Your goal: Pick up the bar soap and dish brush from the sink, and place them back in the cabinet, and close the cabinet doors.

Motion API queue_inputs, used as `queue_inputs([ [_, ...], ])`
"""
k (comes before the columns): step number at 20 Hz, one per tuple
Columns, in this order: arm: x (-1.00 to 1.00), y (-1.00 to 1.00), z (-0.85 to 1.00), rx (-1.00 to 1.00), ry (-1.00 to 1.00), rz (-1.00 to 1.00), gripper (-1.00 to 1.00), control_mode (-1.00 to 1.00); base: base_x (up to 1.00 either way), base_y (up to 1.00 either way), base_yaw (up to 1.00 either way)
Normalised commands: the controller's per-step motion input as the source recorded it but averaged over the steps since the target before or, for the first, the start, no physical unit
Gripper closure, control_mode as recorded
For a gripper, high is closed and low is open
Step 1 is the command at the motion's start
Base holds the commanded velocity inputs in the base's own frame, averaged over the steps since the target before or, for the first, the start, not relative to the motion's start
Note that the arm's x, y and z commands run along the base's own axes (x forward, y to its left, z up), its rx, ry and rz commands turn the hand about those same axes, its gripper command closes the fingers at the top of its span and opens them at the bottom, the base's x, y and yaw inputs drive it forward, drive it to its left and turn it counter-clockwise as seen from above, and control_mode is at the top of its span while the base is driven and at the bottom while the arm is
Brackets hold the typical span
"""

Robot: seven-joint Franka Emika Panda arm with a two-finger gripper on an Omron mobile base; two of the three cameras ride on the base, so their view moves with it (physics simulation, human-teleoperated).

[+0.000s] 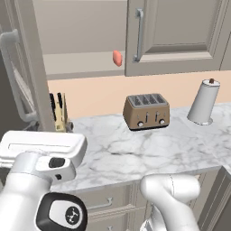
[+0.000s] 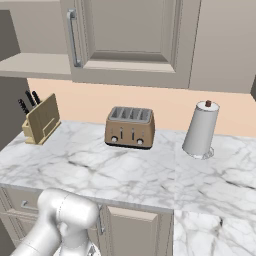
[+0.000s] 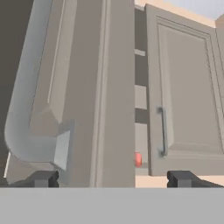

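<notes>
Bar soap [image 1: 117,58] on cabinet [image 1: 85,64] shelf

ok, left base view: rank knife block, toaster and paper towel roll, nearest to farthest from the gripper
The gripper is open, at the left end of the counter.
1. knife block, left end, closest.
2. toaster, mid-counter by the wall.
3. paper towel roll, far right.

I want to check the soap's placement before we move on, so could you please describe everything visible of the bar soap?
The bar soap is a small salmon-orange block with rounded ends and a smooth, matte look. It stands on end, slightly tilted, on the pale shelf inside the cabinet, close beside the edge of the closed right-hand door. In the hand view it shows as a thin orange sliver in the gap between the doors. Nothing grips it.
</notes>
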Motion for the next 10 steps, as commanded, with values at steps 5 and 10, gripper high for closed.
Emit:
queue_inputs([
  [5,0.25,-0.23,0.00,0.00,0.00,-0.08,-1.00,-1.00,0.00,0.00,0.00],
  [10,0.24,-0.19,0.00,0.00,0.00,-0.08,-1.00,-1.00,0.00,0.00,0.00],
])
